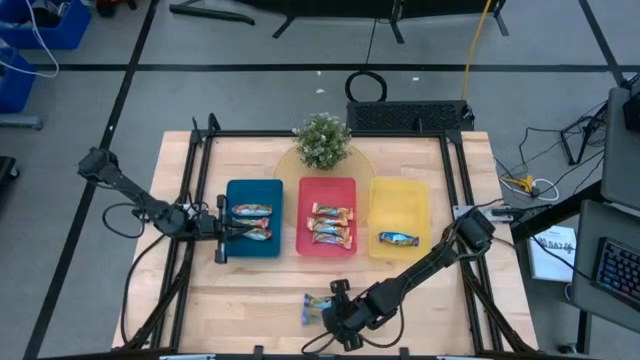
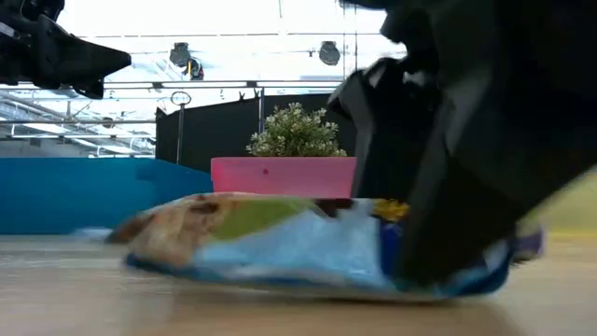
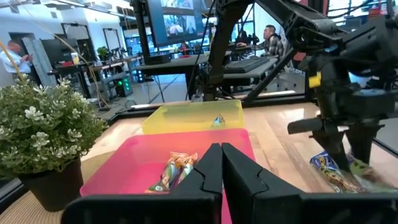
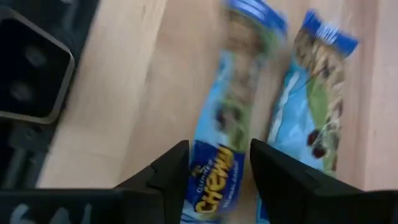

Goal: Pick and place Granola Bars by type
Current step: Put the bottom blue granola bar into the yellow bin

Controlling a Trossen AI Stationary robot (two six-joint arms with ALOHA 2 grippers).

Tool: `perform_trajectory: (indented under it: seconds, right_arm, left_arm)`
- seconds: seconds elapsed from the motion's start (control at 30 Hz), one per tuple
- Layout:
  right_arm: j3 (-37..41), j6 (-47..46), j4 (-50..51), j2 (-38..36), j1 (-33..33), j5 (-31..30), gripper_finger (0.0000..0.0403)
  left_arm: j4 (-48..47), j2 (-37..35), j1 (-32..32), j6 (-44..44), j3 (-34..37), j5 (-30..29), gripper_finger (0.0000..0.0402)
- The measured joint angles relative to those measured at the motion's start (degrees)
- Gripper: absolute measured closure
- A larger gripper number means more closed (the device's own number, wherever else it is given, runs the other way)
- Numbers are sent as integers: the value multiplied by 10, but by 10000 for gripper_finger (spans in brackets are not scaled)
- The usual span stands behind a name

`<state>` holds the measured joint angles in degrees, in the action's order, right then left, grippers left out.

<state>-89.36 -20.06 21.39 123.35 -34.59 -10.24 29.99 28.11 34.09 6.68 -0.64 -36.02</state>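
Two blue-white granola bars [image 1: 318, 308] lie side by side on the wood near the table's front edge, seen in the right wrist view as bar [image 4: 230, 112] and bar [image 4: 314, 106]. My right gripper [image 4: 219, 148] is open and slants down over them, a finger on each side of one bar's near end [image 4: 214, 186]. My left gripper [image 1: 222, 228] hangs level and shut at the blue tray's left edge, holding nothing. Three bars [image 1: 252, 222] lie in the blue tray [image 1: 237, 248], four [image 1: 332, 226] in the red tray [image 1: 340, 190], one [image 1: 398, 238] in the yellow tray [image 1: 400, 205]. My right gripper straddles the near end of one blue-white bar [image 4: 214, 186], slanting down from above with its fingers across the bar. The bar lies flat on the table. I cannot tell whether the fingers [image 2: 420, 233] touch it.
A potted plant [image 1: 322, 140] stands behind the red tray at the table's far edge. Black frame rails [image 1: 200, 200] run along the left and right sides of the table. Bare wood lies between the trays and the front edge.
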Motion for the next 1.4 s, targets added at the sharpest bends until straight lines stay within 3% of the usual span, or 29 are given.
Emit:
perform_trajectory:
  seconds: [0.3, 0.6, 0.73, 0.97, 1.17, 1.4]
  right_arm:
    - [11, 34, 3, 3, 0, 1, 266]
    - [12, 66, -22, -4, 0, 0, 339]
    - [12, 77, -22, -31, 0, -2, 360]
    - [12, 87, -18, -120, 0, -19, 351]
    - [12, 74, 95, -237, 0, -128, 361]
    - [11, -31, 383, -352, 26, -261, 354]
  left_arm:
    - [-4, 0, 0, -9, 0, 0, 346]
    - [-12, 0, 0, -31, 0, 1, 358]
    - [-13, 0, 0, -32, 0, 1, 366]
    - [-17, 0, 0, -34, 0, 1, 364]
    - [-19, 0, 0, -28, 0, 0, 364]
    - [-19, 0, 0, -28, 0, 0, 364]
